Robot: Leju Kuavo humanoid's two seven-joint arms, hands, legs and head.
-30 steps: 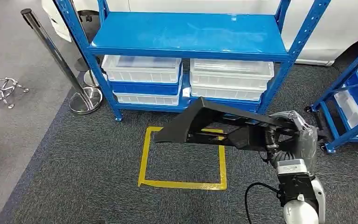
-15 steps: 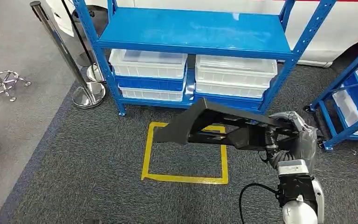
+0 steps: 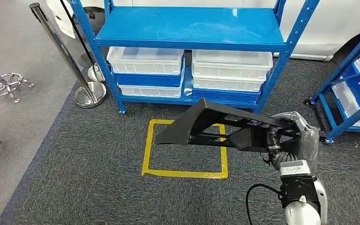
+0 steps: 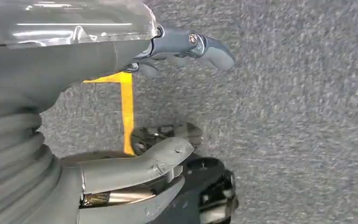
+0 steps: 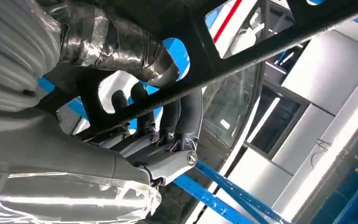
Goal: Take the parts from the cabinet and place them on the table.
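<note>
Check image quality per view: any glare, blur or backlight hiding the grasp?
Head view: even light, sharp; right hand gripping the black part reads clearly. Right wrist view: backlit, the part is a dark silhouette, glare on the plastic wrap. Left wrist view: left hand soft, close up; carpet sharp.

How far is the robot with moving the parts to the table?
Done: one black part is off the blue cabinet. In hand: the right robot hand holds it above the carpet with the yellow tape square. Left: placing it; no table appears.
</note>
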